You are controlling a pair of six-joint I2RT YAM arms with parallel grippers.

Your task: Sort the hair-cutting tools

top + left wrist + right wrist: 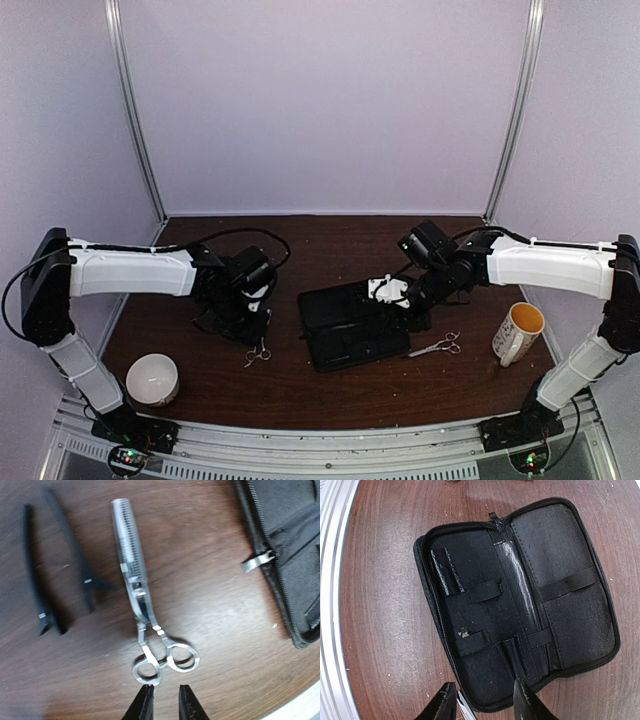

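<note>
Silver thinning scissors [136,575] lie on the brown table, their ring loops just ahead of my left gripper [166,705], which is open and empty. Two black clips [36,592] [82,575] lie to the left of the blades. In the top view these scissors [258,353] lie just in front of the left gripper [252,322]. A second pair of silver scissors [437,347] lies right of the open black case [355,325]. My right gripper [485,705] is open and empty above the case's [520,595] near edge. A silver blade tip [465,707] shows between its fingers.
A white and yellow mug [518,333] stands at the right. A white bowl [152,380] sits at the front left. The case's zipper edge [280,580] shows at the right of the left wrist view. The metal table edge [330,605] runs along the left of the right wrist view.
</note>
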